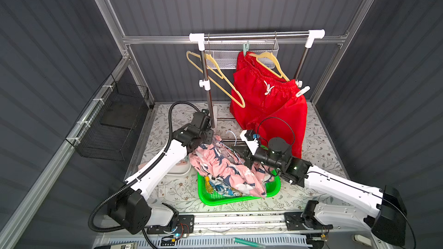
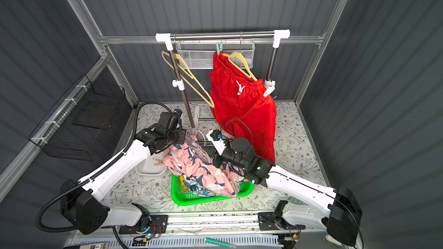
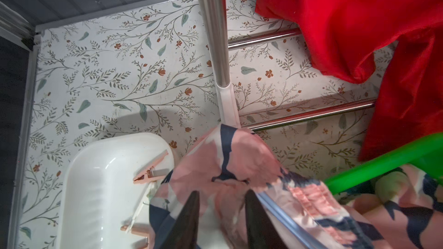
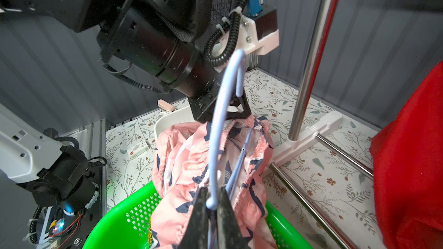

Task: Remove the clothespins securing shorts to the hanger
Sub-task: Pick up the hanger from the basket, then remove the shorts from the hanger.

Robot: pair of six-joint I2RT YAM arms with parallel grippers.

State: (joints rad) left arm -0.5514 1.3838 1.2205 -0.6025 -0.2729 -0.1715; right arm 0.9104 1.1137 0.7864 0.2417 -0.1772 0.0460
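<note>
Floral-papered tabletop (image 1: 322, 154), grey ribbed walls (image 1: 239, 1), right fingers (image 4: 199, 216) clamped on blue hanger (image 4: 215, 140), left fingers (image 3: 189, 219), grip unclear

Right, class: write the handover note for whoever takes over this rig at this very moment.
Right gripper: shut on the pale blue plastic hanger, held above the green plastic basket.
Left gripper: fingers astride the pink bird-print shorts draped on that hanger; grip unclear.
Done: pink plastic clothespins lie in the white tub; white printed shorts lie in the basket.
To do: red shorts hang on a yellow hanger, with a mint clothespin and a white clothespin on them.
</note>
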